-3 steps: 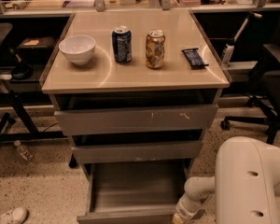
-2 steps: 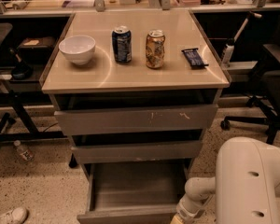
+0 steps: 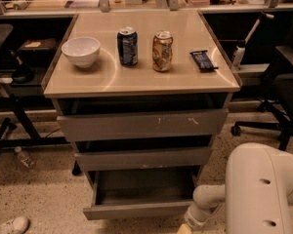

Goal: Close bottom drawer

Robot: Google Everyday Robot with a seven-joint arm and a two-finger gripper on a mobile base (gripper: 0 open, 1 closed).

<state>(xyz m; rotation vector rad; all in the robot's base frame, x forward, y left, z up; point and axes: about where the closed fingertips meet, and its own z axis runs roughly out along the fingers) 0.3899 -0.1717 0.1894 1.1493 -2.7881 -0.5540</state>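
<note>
The bottom drawer (image 3: pixel 136 210) is the lowest of the cabinet's three grey-brown drawers. It stands pulled out toward me, and its inside (image 3: pixel 144 186) shows nothing in it. My white arm (image 3: pixel 263 189) comes in from the lower right. Its wrist (image 3: pixel 205 204) reaches down beside the drawer's right front corner. My gripper (image 3: pixel 184 227) is at the frame's bottom edge, just in front of the drawer front's right end, mostly cut off.
The cabinet top (image 3: pixel 141 77) holds a white bowl (image 3: pixel 81 50), a blue can (image 3: pixel 128 45), a gold can (image 3: pixel 162 50) and a dark snack bar (image 3: pixel 203 60). The scratched top drawer (image 3: pixel 141 125) and middle drawer (image 3: pixel 144 157) are slightly out. An office chair (image 3: pixel 283 82) stands right; a bottle (image 3: pixel 24 157) and shoe (image 3: pixel 10 225) lie left.
The bottom drawer's front has slid a little way back toward the cabinet. My wrist and gripper have stayed in place. The things on top have not moved.
</note>
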